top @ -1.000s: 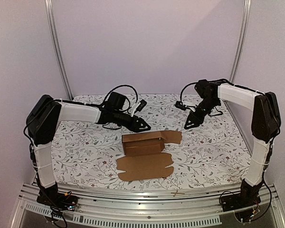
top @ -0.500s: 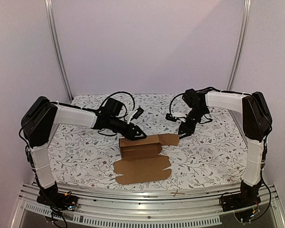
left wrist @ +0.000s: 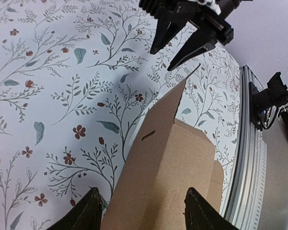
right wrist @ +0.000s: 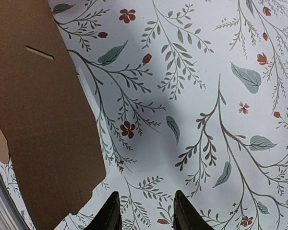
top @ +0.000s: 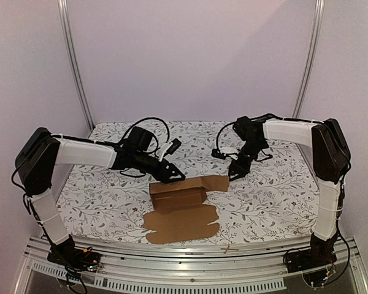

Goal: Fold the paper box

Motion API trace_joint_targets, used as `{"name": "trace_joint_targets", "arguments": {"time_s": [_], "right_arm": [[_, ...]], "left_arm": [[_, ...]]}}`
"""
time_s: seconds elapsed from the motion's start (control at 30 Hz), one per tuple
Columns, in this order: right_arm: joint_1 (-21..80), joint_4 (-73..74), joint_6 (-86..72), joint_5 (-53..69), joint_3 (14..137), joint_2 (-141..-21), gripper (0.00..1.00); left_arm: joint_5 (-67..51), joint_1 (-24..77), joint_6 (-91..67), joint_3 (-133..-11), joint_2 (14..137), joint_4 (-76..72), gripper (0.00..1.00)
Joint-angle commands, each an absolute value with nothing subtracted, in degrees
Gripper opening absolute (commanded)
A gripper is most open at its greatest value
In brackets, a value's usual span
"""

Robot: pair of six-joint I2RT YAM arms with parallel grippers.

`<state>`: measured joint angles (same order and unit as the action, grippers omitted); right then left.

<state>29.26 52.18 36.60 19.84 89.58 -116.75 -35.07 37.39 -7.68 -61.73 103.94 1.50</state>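
On the table (top: 276, 196), the paper box (top: 179, 196) lies before left tool (top: 179, 177) and right tool (top: 232, 175).

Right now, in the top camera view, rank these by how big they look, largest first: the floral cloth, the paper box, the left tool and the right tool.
1. floral cloth
2. paper box
3. left tool and right tool: they look about alike, so I won't rank one above the other.

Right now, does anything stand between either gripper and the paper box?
Nothing visible does. The left gripper hangs open over the middle of the paper box's back edge, and the carton shows between its fingers. The right gripper, open and empty, hovers just beyond the right flap, with only bare floral tablecloth between them.
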Motion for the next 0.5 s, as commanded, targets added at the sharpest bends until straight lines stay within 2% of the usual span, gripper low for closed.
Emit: {"name": "trace_joint_targets", "arguments": {"time_s": [0.0, 0.23, 0.47], "right_arm": [[29.9, 51.7, 37.4, 20.1, 89.0, -117.4, 0.35], [30.7, 51.9, 38.0, 20.5, 88.0, -116.9, 0.35], [34.2, 51.5, 39.1, 21.4, 86.2, -115.6, 0.36]], "left_arm": [[-34.3, 38.9, -7.1, -61.1, 102.1, 2.4, 0.6], [-31.7, 40.2, -4.8, -62.0, 104.3, 6.7, 0.6], [-29.8, 40.7, -4.5, -62.1, 105.1, 8.1, 0.54]]}}
